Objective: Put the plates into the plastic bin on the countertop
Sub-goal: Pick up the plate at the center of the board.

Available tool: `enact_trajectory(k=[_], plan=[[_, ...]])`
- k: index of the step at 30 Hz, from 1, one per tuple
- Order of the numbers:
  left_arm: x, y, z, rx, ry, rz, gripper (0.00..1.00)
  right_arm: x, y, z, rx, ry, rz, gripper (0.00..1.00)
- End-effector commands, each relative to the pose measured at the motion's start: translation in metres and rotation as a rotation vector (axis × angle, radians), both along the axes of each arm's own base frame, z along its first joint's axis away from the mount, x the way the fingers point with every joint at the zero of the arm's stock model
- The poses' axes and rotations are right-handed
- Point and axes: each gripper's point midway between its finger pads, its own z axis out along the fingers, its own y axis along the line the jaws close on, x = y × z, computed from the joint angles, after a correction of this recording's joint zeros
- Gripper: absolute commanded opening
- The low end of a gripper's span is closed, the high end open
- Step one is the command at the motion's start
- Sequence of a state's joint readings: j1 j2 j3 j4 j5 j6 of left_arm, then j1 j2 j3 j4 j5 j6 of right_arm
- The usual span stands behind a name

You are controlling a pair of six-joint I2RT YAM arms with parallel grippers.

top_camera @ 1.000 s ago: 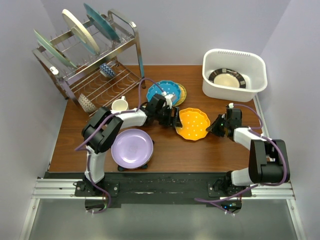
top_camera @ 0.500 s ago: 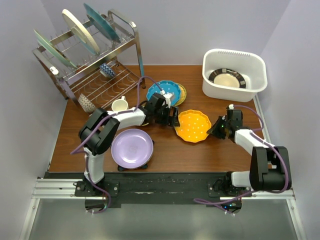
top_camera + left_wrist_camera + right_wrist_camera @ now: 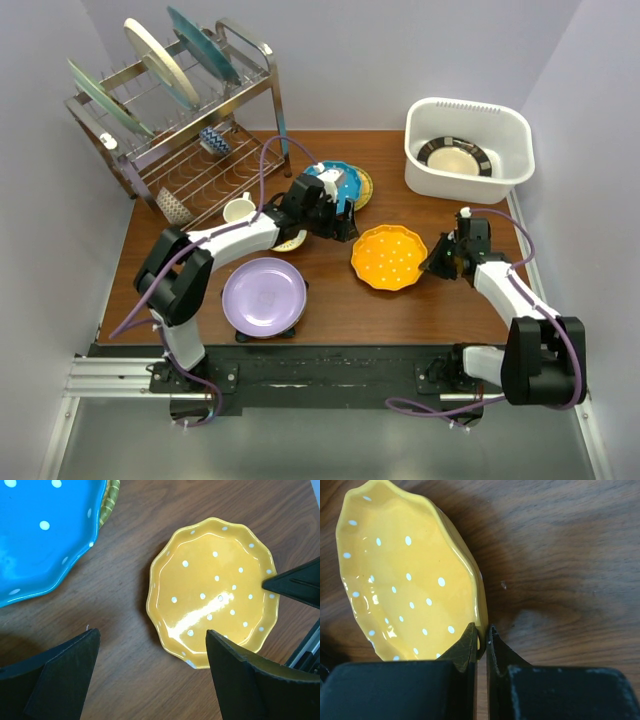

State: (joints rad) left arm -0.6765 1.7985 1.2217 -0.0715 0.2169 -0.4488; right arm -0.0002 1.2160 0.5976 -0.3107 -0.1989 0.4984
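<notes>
The orange dotted scalloped plate [image 3: 390, 257] [image 3: 212, 590] [image 3: 410, 575] is held tilted over mid-countertop [image 3: 400, 312], its right rim lifted. My right gripper [image 3: 437, 262] [image 3: 482, 639] is shut on its right rim, one finger inside and one outside. My left gripper [image 3: 340, 224] [image 3: 151, 632] hangs open above the wood, left of this plate and apart from it. A blue dotted plate [image 3: 340, 181] [image 3: 40, 540] rests on a yellow-brown patterned plate [image 3: 364, 187] [image 3: 111, 500]. At the front left is a lavender plate [image 3: 264, 296]. The white plastic bin [image 3: 512, 168] at the back right holds a dark-rimmed beige plate [image 3: 455, 157].
A metal wire dish rack [image 3: 180, 130] at the back left carries three upright plates [image 3: 158, 60] and small cups. A white cup [image 3: 240, 210] and a yellow-rimmed cream plate [image 3: 291, 241] sit beside my left arm.
My left gripper has opened wider and drawn back up and left, away from the orange plate. My right gripper, still shut on the rim, has shifted slightly toward the near right with the plate.
</notes>
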Motion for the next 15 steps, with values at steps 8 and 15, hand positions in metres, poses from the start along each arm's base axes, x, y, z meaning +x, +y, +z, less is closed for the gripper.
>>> enact_trajectory(k=[8,15], plan=[[0.01,0.003,0.037,-0.015,-0.101,0.023,0.92,0.028,0.009,0.064,0.034,-0.165,0.042,0.0],[0.01,0.004,0.033,-0.013,-0.091,0.026,0.93,0.031,0.011,0.088,0.04,-0.209,0.047,0.0]])
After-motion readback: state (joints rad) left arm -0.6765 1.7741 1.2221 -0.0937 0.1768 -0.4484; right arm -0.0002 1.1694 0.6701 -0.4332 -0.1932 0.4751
